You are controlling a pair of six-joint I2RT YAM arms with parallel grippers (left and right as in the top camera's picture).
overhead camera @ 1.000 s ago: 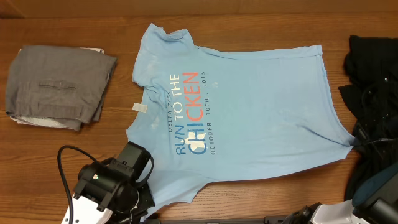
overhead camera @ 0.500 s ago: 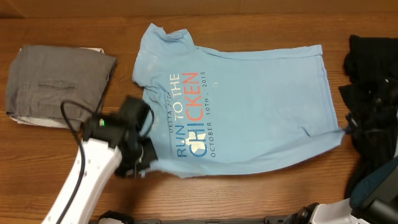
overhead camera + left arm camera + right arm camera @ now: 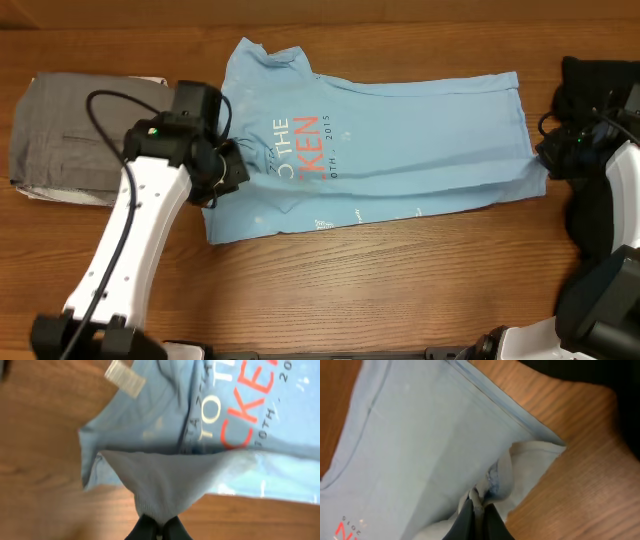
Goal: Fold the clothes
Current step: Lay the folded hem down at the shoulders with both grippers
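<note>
Lying soft and faintly creased on the grained wooden worktop (image 3: 380, 290), the light blue cotton T-shirt (image 3: 430, 130) had its near long edge folded over the red-and-blue print (image 3: 305, 140) since a second before, the left end effector (image 3: 159, 529) and right end effector (image 3: 479, 512) each clamped shut on a pinched corner of it.

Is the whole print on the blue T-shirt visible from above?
No, the folded-over near half of the T-shirt hides part of the print.
</note>
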